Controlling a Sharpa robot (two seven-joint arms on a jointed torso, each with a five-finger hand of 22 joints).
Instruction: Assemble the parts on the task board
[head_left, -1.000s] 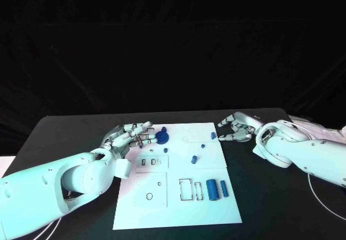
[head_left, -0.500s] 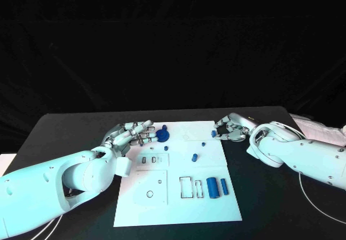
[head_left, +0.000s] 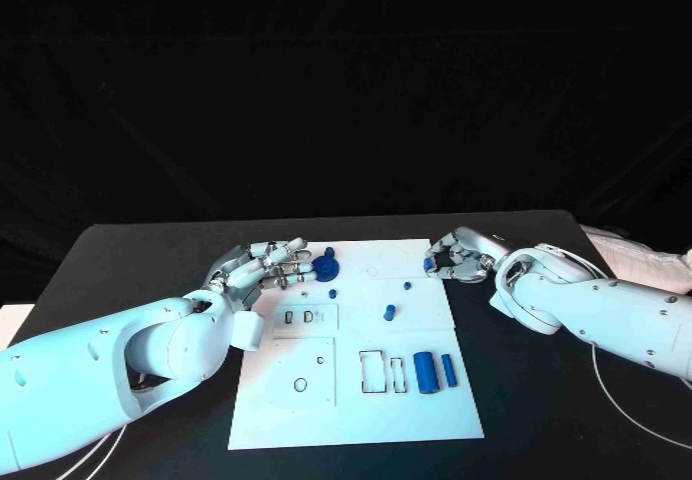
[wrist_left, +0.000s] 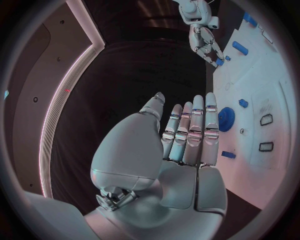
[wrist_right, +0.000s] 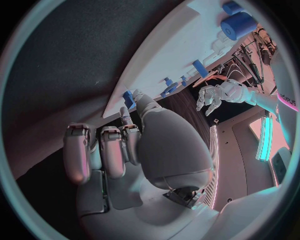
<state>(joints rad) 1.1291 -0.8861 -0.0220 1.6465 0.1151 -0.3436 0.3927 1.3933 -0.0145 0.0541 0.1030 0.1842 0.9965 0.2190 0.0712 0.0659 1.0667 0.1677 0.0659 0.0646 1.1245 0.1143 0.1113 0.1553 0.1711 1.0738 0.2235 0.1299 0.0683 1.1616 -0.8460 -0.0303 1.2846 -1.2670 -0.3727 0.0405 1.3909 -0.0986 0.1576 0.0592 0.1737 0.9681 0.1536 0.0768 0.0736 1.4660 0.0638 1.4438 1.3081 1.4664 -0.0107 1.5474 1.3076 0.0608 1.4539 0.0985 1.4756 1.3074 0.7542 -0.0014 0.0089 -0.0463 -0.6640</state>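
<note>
Since a second ago the right robot hand (head_left: 459, 260) has moved only a little at the task board's far right edge, where its fingers now close round a small blue part (head_left: 428, 264) at that edge (the right wrist view shows a fingertip (wrist_right: 127, 111) touching the blue piece (wrist_right: 128, 95), though whether it is truly pinched I cannot tell). The left robot hand (head_left: 267, 268) has hardly shifted: it sits at the board's far left edge with its fingers straight and side by side, holding nothing, just beside a round blue gear-like part (head_left: 325, 269). In the left wrist view those fingers (wrist_left: 190, 134) lie next to the same gear (wrist_left: 226, 119) without touching it. Other blue parts are spread over the board: two small pieces near its middle (head_left: 388, 313), and a thick cylinder (head_left: 426, 372) beside a slimmer peg (head_left: 449, 371) toward the near right.
</note>
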